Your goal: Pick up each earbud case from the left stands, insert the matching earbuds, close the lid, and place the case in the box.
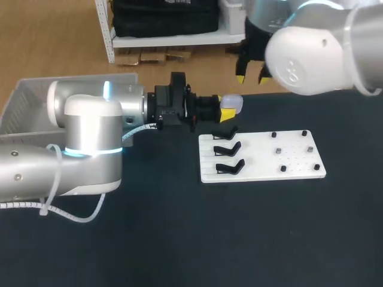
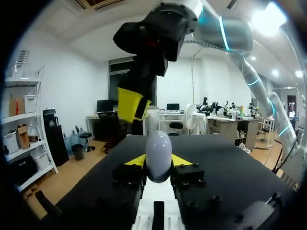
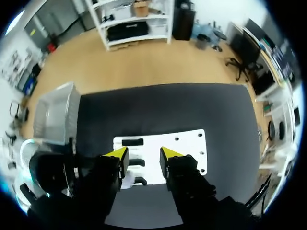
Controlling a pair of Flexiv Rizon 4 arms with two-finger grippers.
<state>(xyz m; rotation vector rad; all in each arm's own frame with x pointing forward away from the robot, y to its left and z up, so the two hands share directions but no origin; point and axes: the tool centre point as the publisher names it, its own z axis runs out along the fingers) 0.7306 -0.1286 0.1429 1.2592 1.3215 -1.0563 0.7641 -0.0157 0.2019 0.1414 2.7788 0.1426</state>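
My left gripper (image 1: pixel 226 107) is shut on a white earbud case (image 1: pixel 231 103), held level above the far left corner of the white board (image 1: pixel 263 173). In the left wrist view the earbud case (image 2: pixel 158 154) sits upright between the yellow fingertips (image 2: pixel 135 160), lid closed. My right gripper (image 1: pixel 251 78) hangs open above and just beyond the case, with nothing between its fingers. It also shows in the left wrist view as the right gripper (image 2: pixel 132 104). From the right wrist view, the right gripper (image 3: pixel 143 154) looks down on the board (image 3: pixel 189 141) and the case (image 3: pixel 128 180).
Three black stands (image 1: pixel 227 149) line the board's left side, all bare. Small dark and grey pieces (image 1: pixel 278 151) dot its right half. A clear box (image 1: pixel 18 110) stands at the table's far left, also seen as the box (image 3: pixel 55 115). The dark tabletop (image 1: pixel 239 239) fills the front.
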